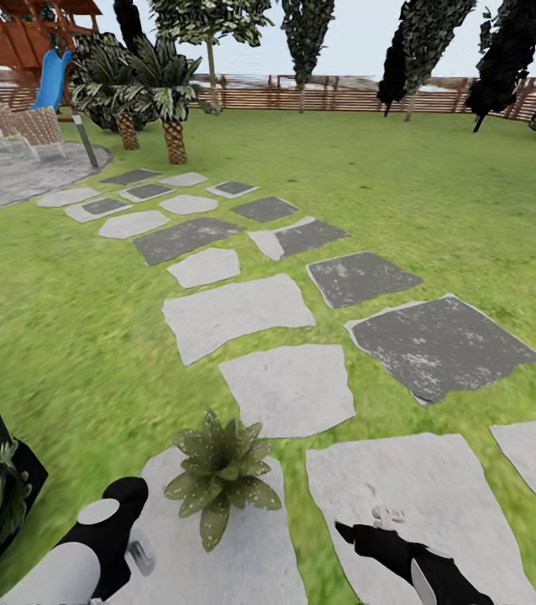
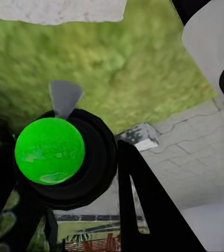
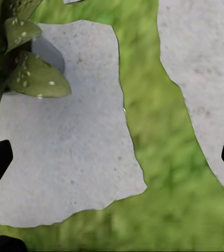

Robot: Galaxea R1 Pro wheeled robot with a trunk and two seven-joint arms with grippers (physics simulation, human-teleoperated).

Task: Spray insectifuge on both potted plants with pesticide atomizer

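One potted plant point(image 1: 220, 475) sits on a stepping stone point(image 1: 243, 555) just ahead of us. Our right gripper point(image 3: 112, 163) hangs over that stone, jaws wide and empty. Our left gripper point(image 1: 138, 556) holds the atomizer.

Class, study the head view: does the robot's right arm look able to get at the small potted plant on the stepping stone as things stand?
Probably yes. The potted plant stands in the open on a stepping stone, with only grass and bare stone between it and the right gripper.
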